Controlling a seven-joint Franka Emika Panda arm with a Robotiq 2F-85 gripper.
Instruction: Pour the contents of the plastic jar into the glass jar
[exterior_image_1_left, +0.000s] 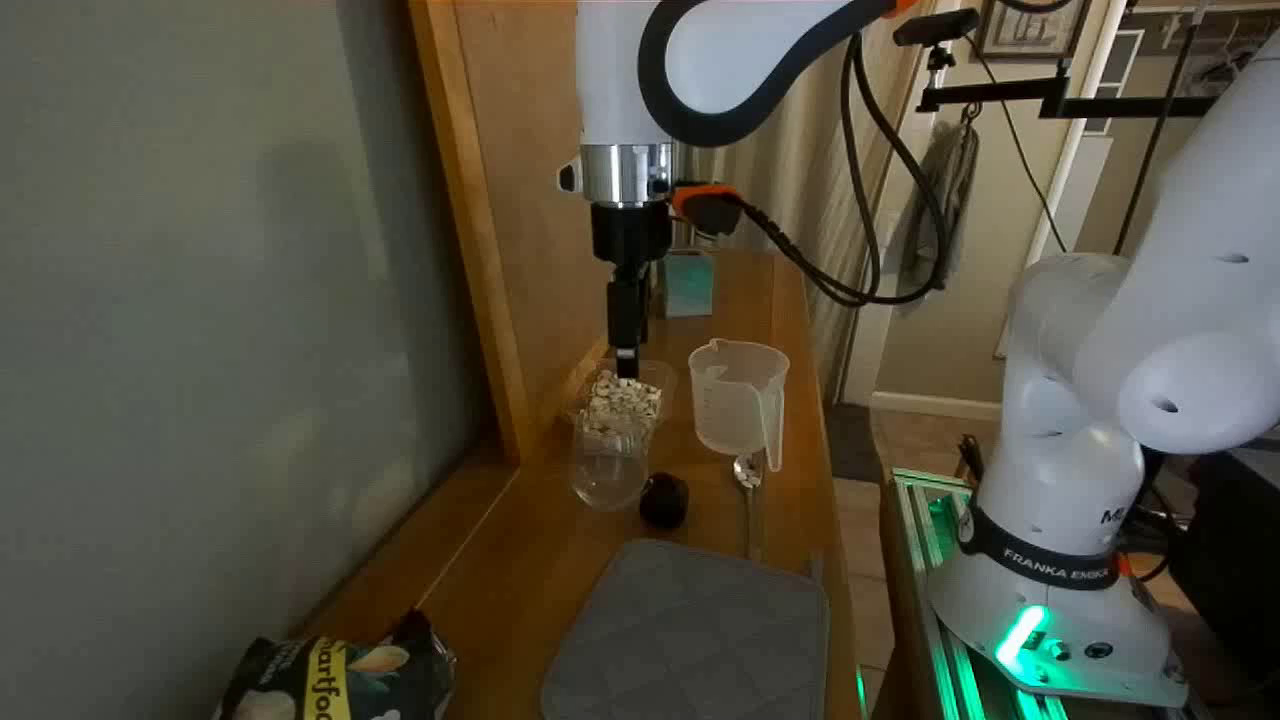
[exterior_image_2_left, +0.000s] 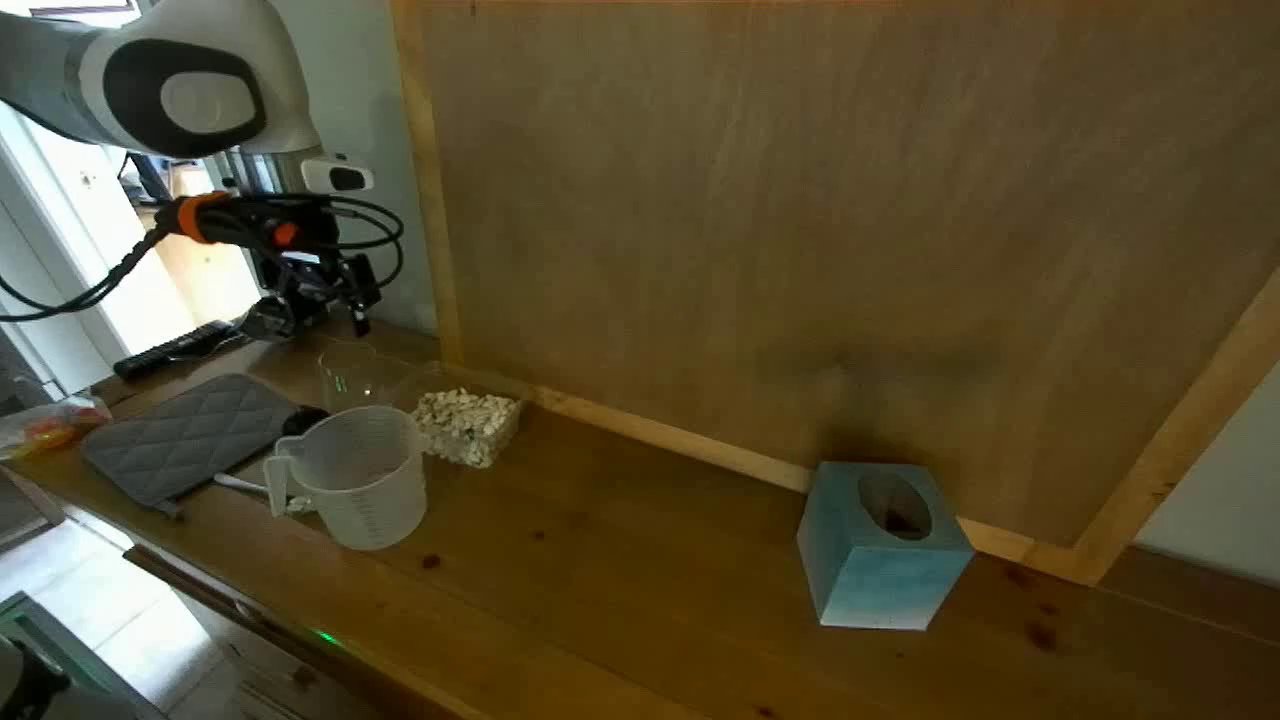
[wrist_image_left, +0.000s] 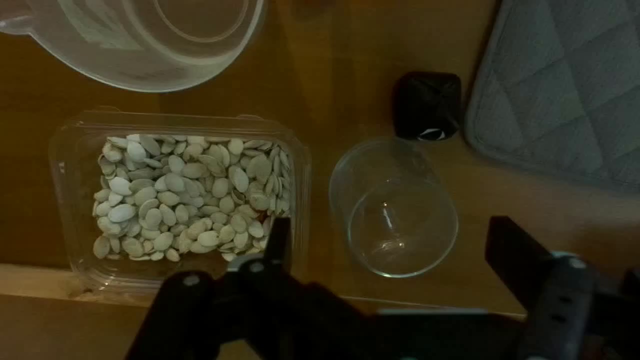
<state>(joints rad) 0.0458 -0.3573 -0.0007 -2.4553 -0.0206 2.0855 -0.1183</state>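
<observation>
While the plastic jar (exterior_image_1_left: 735, 408) is standing upright on the wooden counter (exterior_image_2_left: 640, 600), the glass jar (wrist_image_left: 402, 225) is sitting near it, just beside a clear tub (wrist_image_left: 76, 210) of pale seeds (wrist_image_left: 190, 195). Over the glass jar the gripper (wrist_image_left: 389, 235) is hovering, its jaws standing wide apart. Beyond, a black object (wrist_image_left: 427, 107) is lying near a gray quilted mat (wrist_image_left: 560, 100).

Wrist view dim; doorway (exterior_image_2_left: 120, 235) glaring; glass jar (wrist_image_left: 400, 225) glinting.
</observation>
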